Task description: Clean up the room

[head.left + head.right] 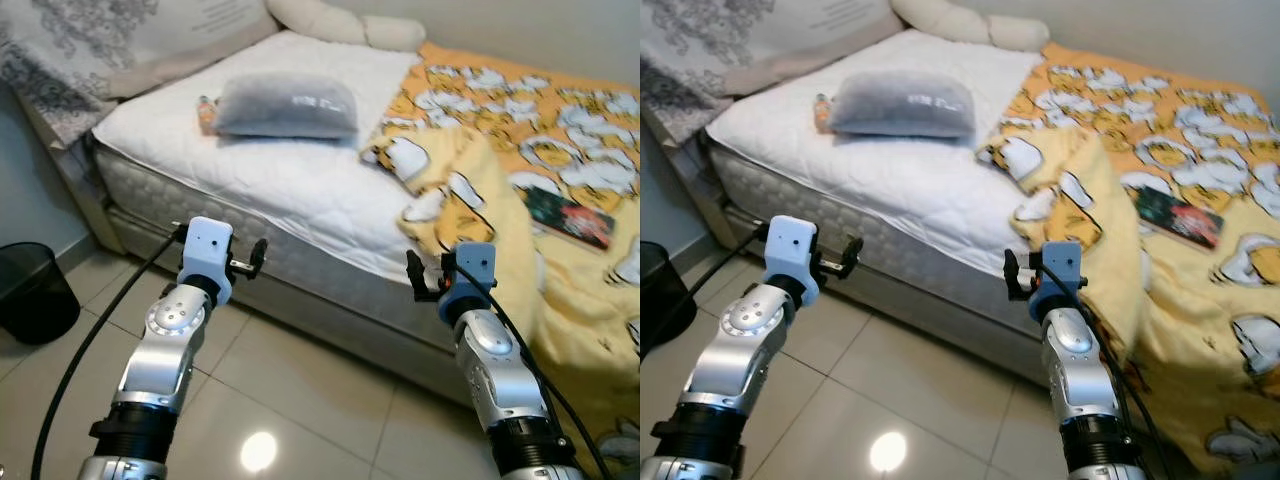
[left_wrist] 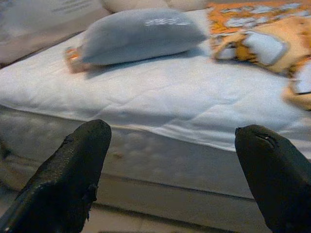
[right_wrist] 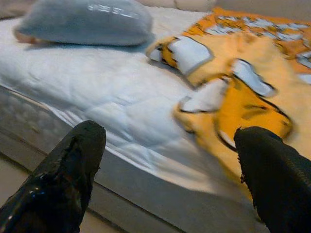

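Approach step: left gripper point(image 2: 172, 170) and right gripper point(image 3: 167, 170), both spread and empty, face the bed point(image 1: 300, 185) (crumpled yellow blanket point(image 1: 470, 200) nearest); next likely reaching it.

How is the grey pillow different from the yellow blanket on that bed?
The grey pillow is plain, plump and compact; the yellow blanket is cartoon-patterned, thin and rumpled. The grey pillow lies wholly on the white mattress; the yellow blanket spills over the bed's edge toward the floor, with a book on it. Both are soft bedding.
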Robot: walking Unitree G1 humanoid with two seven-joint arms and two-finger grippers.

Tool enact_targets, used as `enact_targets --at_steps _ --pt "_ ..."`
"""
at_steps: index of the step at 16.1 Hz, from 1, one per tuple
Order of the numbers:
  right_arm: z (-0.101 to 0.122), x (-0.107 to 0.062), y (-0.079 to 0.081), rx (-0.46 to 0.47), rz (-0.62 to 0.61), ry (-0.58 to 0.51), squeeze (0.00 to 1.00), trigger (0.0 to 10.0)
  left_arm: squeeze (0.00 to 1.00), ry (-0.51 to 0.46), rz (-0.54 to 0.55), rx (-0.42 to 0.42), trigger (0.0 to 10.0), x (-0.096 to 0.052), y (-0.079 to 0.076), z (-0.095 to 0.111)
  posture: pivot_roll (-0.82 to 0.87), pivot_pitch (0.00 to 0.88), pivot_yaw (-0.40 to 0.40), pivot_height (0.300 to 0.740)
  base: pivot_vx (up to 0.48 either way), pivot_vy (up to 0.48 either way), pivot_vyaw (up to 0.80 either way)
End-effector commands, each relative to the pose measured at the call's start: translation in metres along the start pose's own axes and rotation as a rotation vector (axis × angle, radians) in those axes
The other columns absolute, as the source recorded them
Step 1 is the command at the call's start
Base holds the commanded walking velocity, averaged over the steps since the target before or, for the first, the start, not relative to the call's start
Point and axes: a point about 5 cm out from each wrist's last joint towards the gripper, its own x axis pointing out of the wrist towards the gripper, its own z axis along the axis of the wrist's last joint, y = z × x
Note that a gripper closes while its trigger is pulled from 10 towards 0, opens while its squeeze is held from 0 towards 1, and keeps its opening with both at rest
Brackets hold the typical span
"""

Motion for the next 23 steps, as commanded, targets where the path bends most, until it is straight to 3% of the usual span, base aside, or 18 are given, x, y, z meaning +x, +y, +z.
enact_targets --at_steps 1,10,11,12,18,21,23 --pt "0.004 0.000 0.004 -0.004 0.012 -0.017 0.00 10.0 0.00 -0.017 0.010 0.009 10.0 0.000 0.002 0.005 -0.02 0.000 -0.044 0.740 0.352 0.000 0.00" --pt "0.008 0.000 0.002 -0.054 0.004 -0.056 0.00 10.0 0.00 -0.014 0.008 0.012 10.0 0.000 0.003 0.004 -0.02 0.000 -0.044 0.740 0.355 0.000 0.00" --pt "0.018 -0.001 0.000 -0.098 -0.071 -0.158 0.00 10.0 0.00 -0.014 0.009 0.011 10.0 0.000 0.003 0.004 -0.02 0.000 -0.044 0.740 0.352 0.000 0.00" --pt "0.021 -0.001 -0.001 -0.122 -0.103 -0.180 0.00 10.0 0.00 -0.014 0.009 0.012 10.0 0.000 0.003 0.005 -0.02 0.000 -0.044 0.740 0.352 0.000 0.00" --pt "0.020 0.000 0.006 -0.155 -0.145 -0.203 0.00 10.0 0.00 -0.014 0.007 0.011 10.0 0.000 0.002 0.005 -0.02 0.000 -0.043 0.740 0.356 0.000 0.00" --pt "0.014 0.001 0.003 -0.130 -0.116 -0.146 0.00 10.0 0.00 -0.013 0.007 0.011 10.0 0.000 0.002 0.005 -0.02 0.000 -0.043 0.740 0.355 0.000 0.00" --pt "0.013 0.001 0.003 -0.166 -0.102 -0.158 0.00 10.0 0.00 -0.013 0.008 0.010 10.0 0.000 0.002 0.005 -0.02 0.000 -0.044 0.740 0.352 0.000 0.00"
